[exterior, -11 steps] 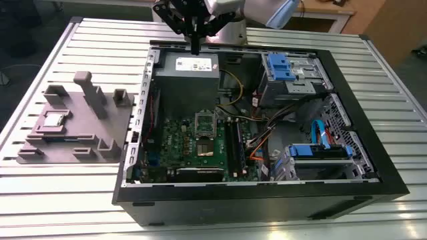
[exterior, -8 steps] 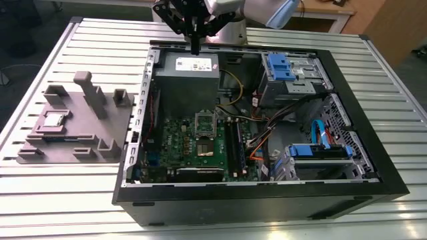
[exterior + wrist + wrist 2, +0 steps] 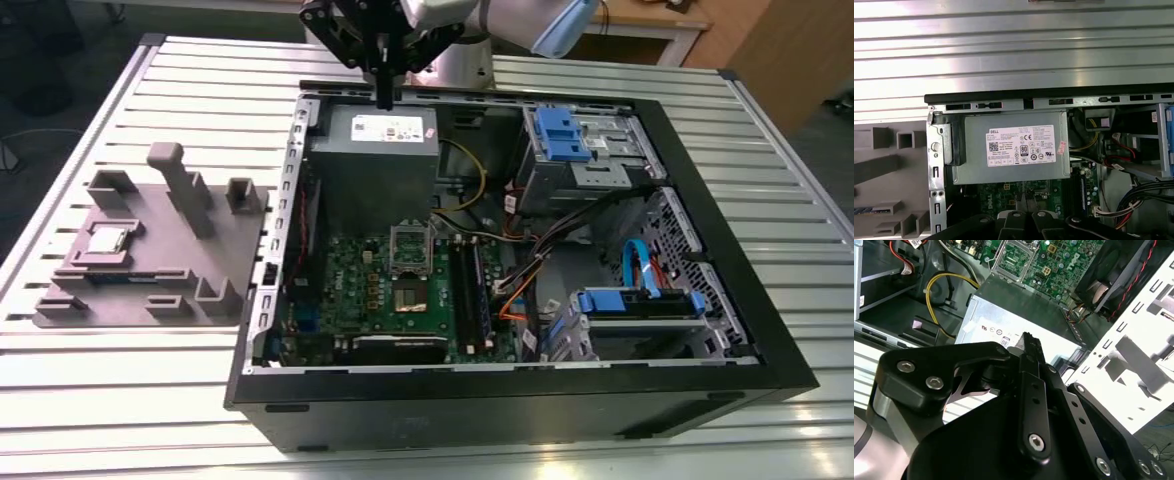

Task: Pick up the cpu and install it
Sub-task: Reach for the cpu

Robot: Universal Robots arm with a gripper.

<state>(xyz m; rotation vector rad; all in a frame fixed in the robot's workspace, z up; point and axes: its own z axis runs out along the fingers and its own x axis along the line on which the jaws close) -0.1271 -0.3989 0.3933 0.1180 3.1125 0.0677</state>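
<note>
The gripper (image 3: 387, 97) hangs over the far edge of the open computer case (image 3: 747, 335), its black fingers pointing straight down just above the large grey box with a white label (image 3: 374, 165). From where I stand the fingers look drawn narrow, tips together, and nothing sits between them; the second wrist view shows the same, the tips (image 3: 1029, 346) meeting in one thin dark point over that label. The cpu (image 3: 107, 240) is nowhere near the gripper. It lies flat in a recess of the grey fixture plate (image 3: 160, 290), which rests on the slatted metal table (image 3: 120, 400) at the exterior view's left, outside the case and well apart from the arm. Inside the case the green motherboard (image 3: 360, 285) lies nearer than the grey box, with the hinged metal frame (image 3: 411, 243) around its middle. Blue drive brackets (image 3: 561, 135) sit towards the exterior view's right, one far and one near.
</note>
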